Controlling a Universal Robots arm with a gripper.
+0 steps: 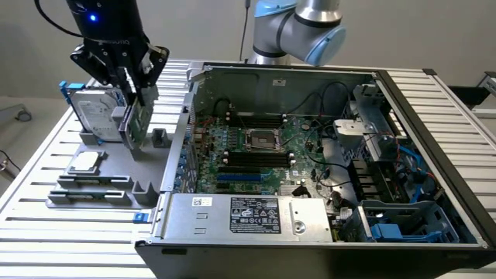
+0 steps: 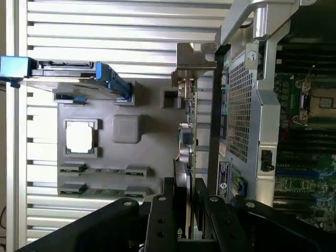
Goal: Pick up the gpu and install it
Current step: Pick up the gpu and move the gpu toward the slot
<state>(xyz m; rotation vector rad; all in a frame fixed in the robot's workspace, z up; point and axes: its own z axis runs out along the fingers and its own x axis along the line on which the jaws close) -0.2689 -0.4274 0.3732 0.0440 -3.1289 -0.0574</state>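
gripper (image 1: pixel 132 87) pinching gpu (image 1: pixel 138 125) top edge, upright btwn hard drive (image 1: pixel 97 119) & case wall (image 2: pixel 239 121)

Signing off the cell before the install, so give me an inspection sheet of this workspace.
Surface: slatted aluminium table, grey plastic parts tray on it.
Job's things: thin green circuit-board card with silver end bracket, upright at the tray, beside the open black computer case.
Clutter: silver hard drive in blue frame; square silver CPU chip; two green memory sticks.
Grippers: black hand clamped on the card.
Cables: blue and black wires inside the case.
Surroundings: pale wall; blue-grey robot arm behind the case.
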